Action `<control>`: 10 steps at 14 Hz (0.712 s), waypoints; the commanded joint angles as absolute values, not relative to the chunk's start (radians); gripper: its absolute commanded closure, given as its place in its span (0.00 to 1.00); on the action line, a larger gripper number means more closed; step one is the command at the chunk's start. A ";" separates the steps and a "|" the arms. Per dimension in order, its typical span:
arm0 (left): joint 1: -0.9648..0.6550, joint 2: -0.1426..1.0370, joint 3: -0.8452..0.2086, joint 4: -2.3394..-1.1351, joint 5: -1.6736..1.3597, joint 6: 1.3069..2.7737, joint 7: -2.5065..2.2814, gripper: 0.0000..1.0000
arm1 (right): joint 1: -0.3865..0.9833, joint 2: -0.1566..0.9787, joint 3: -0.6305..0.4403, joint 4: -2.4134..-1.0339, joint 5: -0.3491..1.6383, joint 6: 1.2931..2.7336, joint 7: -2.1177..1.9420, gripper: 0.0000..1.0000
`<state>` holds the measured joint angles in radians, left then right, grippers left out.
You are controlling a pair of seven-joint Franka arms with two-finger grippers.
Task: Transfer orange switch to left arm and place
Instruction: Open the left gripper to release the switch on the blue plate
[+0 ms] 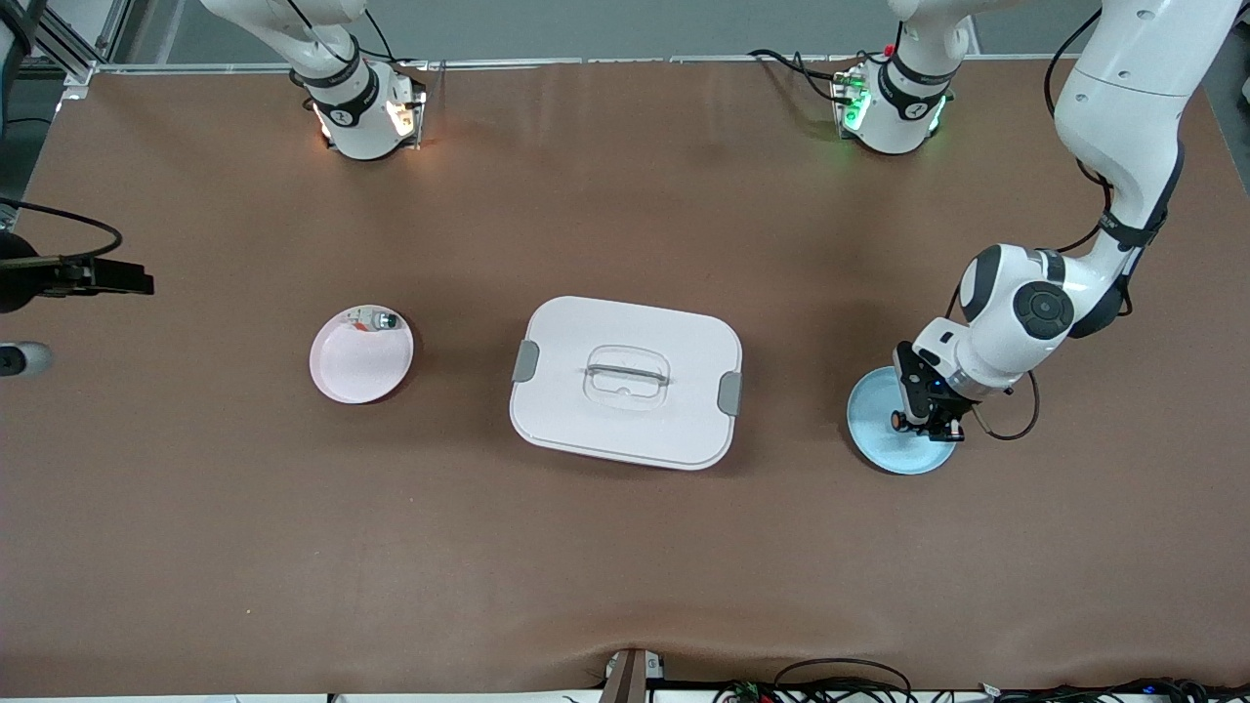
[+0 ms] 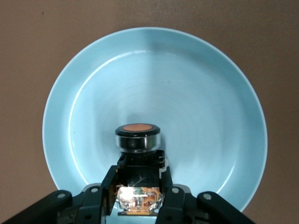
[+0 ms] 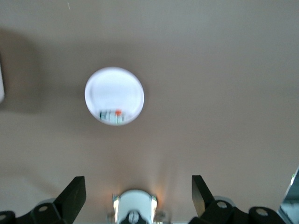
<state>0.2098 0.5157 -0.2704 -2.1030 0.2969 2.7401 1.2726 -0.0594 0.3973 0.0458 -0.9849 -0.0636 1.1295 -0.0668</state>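
I see my left hand (image 2: 138, 198) clamped on the orange switch (image 2: 138, 140) over the blue plate (image 1: 879, 444), lower right of the front view; my right hand (image 3: 138, 196) waits, fingers apart.

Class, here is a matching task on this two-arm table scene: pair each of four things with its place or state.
Things:
1. orange switch
2. box
3. pink plate
4. right tool

Places or states:
A. open, high over the table
B. holds a small silver-and-green part
C. gripped by the shut left tool over the blue plate
D. lid on, between the two plates

Pairs: 1-C, 2-D, 3-B, 4-A
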 commanded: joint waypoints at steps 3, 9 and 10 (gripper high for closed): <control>0.210 0.517 -0.281 -2.106 0.321 2.750 1.279 0.63 | -0.075 0.252 0.061 -1.146 -0.043 1.247 -0.048 0.00; 0.216 0.496 -0.313 -2.102 0.319 2.741 1.269 0.00 | -0.106 0.137 0.061 -1.324 0.024 1.425 -0.041 0.00; 0.219 0.477 -0.319 -2.100 0.307 2.731 1.267 0.00 | -0.118 0.127 0.061 -1.336 0.052 1.427 -0.035 0.00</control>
<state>0.2067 0.5147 -0.2972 -2.0984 0.2984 2.7419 1.2728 -0.0725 0.1922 0.0485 -1.2471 -0.0052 1.3916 -0.0507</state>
